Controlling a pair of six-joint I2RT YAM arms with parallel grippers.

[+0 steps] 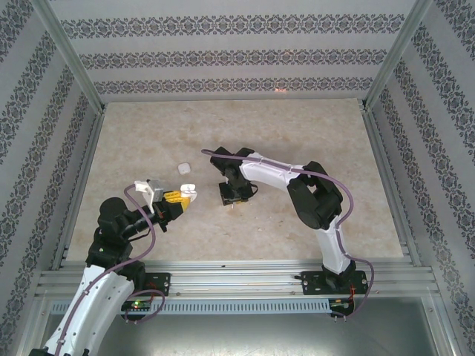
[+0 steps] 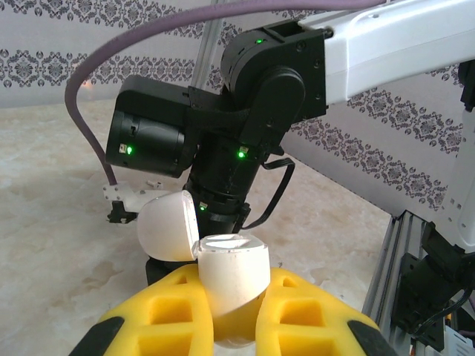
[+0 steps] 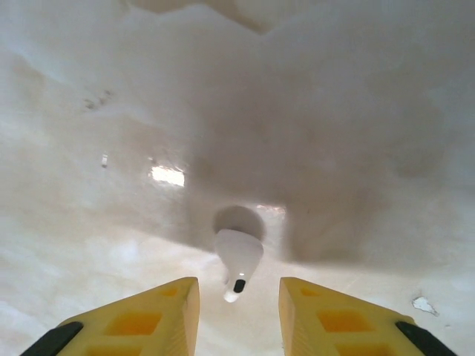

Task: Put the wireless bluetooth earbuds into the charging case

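Left end effector [image 2: 225, 315] is clamping the open charging case [image 2: 234, 271]; right end effector [image 3: 239, 288], jaws apart, is straddling an apparently loose earbud [image 3: 237, 256], needing pinching, then carrying toward nine o'clock.

The far half of the counter [image 1: 297, 126] and its right side lie bare. Mid-counter the room is tight: the left claw [image 1: 180, 197], clamped on the charging case [image 1: 188, 193], sits just beside the right claw [image 1: 231, 197]. The right claw's spread fingers [image 3: 148, 319] flank an earbud [image 3: 237, 259] without touching it. A small white object [image 1: 183, 169] lies just beyond the case. Frame rails [image 1: 82, 163] wall the counter's edges.
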